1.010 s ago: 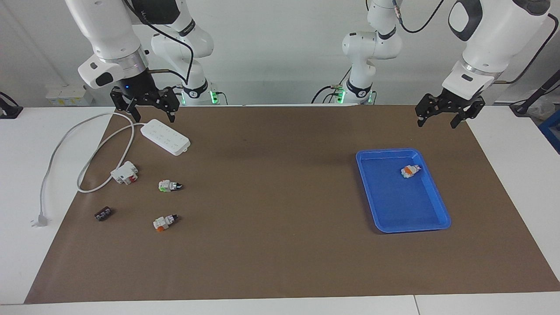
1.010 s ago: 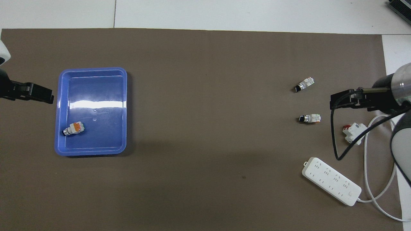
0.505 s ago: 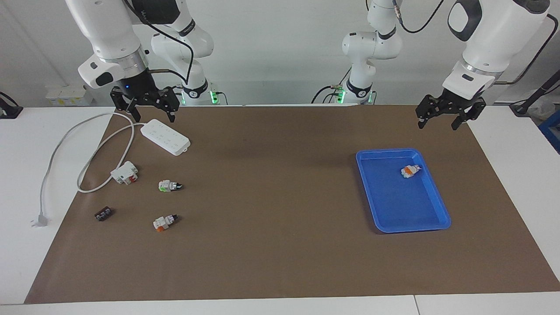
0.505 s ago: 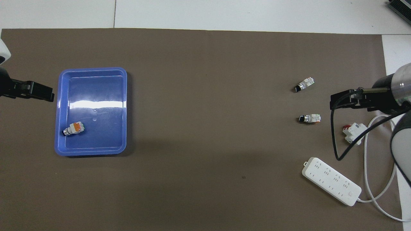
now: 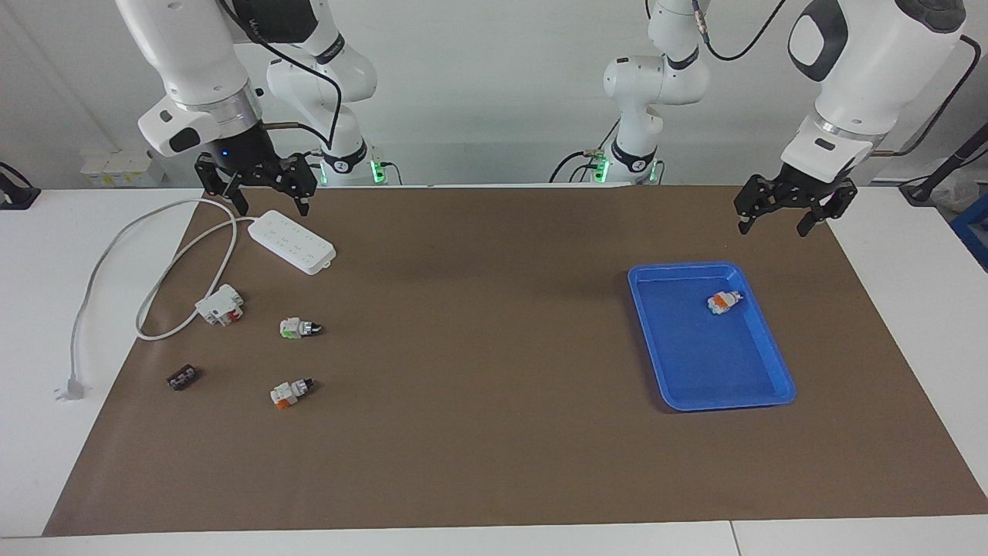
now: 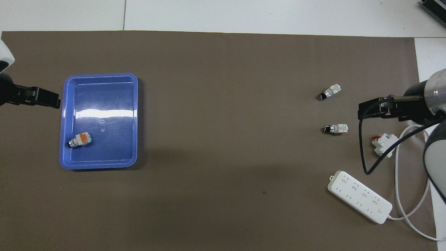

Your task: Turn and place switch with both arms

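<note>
One orange-based switch lies on its side in the blue tray, at the end nearer the robots; it also shows in the overhead view. A second orange-based switch lies on the brown mat toward the right arm's end, also in the overhead view. My left gripper hangs open and empty in the air beside the tray's near end. My right gripper hangs open and empty over the mat at that arm's end.
A green-based switch lies nearer the robots than the loose orange one. A white block with red parts, a small black part and the strip's white cable lie at the right arm's end.
My left gripper has drifted slightly beside the tray, a little farther out over the mat. The right arm and all the objects have stayed still.
</note>
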### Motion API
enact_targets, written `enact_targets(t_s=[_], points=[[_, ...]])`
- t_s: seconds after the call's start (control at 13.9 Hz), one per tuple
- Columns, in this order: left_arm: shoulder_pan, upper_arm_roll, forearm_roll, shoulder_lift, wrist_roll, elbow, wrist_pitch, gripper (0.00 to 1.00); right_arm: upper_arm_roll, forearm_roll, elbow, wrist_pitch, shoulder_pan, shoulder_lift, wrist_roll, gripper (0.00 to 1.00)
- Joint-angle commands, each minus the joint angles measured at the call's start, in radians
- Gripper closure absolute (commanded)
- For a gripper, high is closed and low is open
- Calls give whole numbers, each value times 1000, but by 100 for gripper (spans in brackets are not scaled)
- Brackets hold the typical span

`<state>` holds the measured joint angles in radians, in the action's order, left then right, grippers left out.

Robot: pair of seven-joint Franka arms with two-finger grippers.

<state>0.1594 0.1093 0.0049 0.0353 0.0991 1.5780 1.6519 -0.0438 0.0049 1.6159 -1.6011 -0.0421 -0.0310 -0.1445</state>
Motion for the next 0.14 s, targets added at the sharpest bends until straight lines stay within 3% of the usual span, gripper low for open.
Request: enact_targets(t_s=[0.0, 0.07], points=[[12, 9, -10, -34, -4, 40, 16, 0, -13, -22, 33, -13, 15, -29, 16, 0], [12, 10, -10, -34, -4, 40, 16, 0, -13, -22, 33, -13, 15, -29, 16, 0]])
